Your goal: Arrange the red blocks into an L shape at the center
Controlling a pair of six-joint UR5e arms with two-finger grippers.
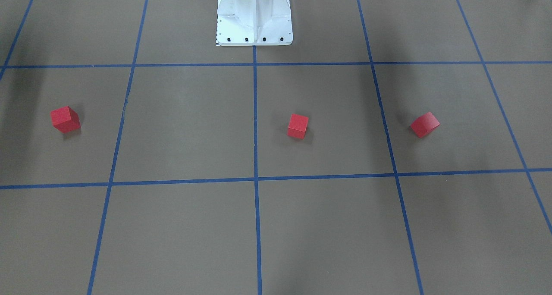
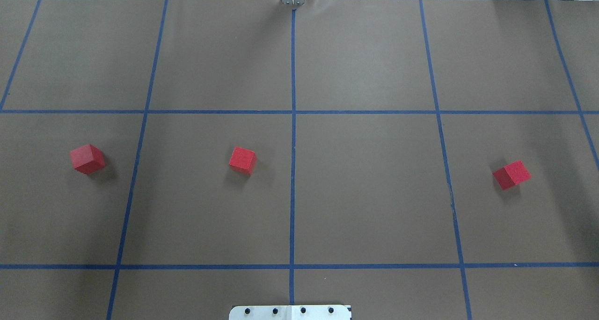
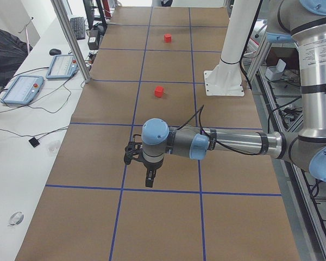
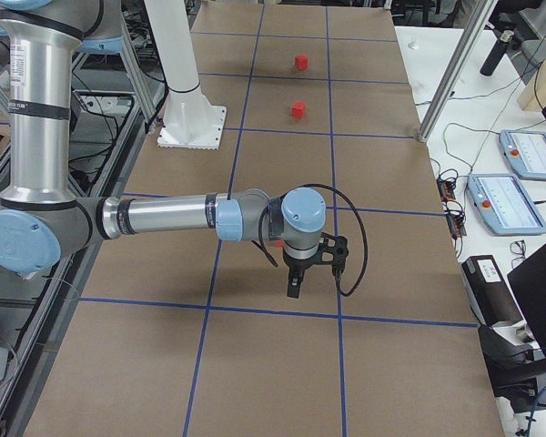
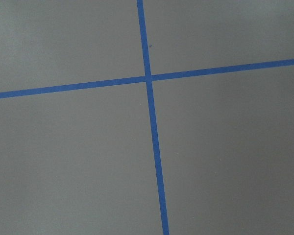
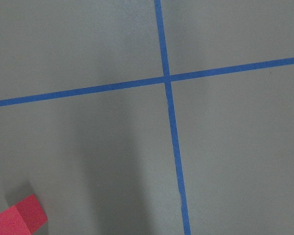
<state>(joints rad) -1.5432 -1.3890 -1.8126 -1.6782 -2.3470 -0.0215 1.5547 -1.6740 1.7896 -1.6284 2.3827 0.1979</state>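
Three red blocks [image 1: 298, 126], small matte cubes with plain faces, sit well apart in one row across the brown tabletop [image 2: 365, 193]. From overhead you see the left block [image 2: 87, 159] in the far-left square. The middle block [image 2: 242, 161] lies near the centre tape line [image 2: 293, 170], on its left, and the right block [image 2: 511, 175] is in the right square. Each is turned differently.

Only your side views show the left gripper [image 3: 149, 182] and right gripper [image 4: 293, 289]. Both hang above the tabletop, and you cannot tell whether their fingers are spread or together. The left side view shows just two blocks; the right one also shows part of the third behind the arm. The right wrist view catches one block's corner; the left wrist view shows a tape cross [image 5: 148, 77].
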